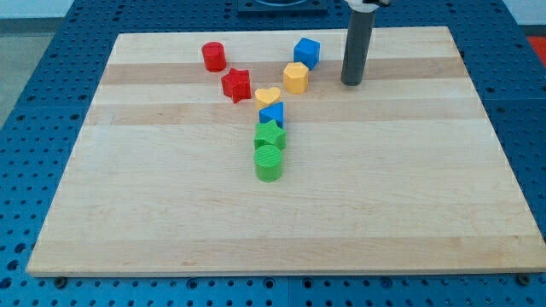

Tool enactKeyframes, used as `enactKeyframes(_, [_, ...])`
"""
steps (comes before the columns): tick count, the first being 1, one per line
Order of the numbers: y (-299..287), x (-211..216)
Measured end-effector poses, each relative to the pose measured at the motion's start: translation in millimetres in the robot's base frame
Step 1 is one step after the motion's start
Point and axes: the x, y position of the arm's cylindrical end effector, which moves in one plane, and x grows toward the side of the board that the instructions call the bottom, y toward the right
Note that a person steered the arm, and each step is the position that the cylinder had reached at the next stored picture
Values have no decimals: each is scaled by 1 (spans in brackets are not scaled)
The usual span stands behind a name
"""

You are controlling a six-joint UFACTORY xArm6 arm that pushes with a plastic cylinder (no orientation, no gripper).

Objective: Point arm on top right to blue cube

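The blue cube [307, 52] sits near the board's top middle. My tip [351, 83] rests on the board to the right of the cube and slightly below it, a short gap away, not touching it. A yellow hexagonal block [295, 78] lies just below the cube. The dark rod rises from the tip to the view's top edge.
A red cylinder [213, 56] and a red star [236, 84] lie at the upper left. A yellow heart [267, 95], a small blue block [271, 113], a green star [270, 136] and a green cylinder [268, 162] form a column down the middle of the wooden board [409, 213].
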Motion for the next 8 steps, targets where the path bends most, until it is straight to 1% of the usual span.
enactKeyframes(1, [-8, -43])
enactKeyframes(2, [-8, -47])
enactKeyframes(3, [-15, -62])
enactKeyframes(8, [-19, -62])
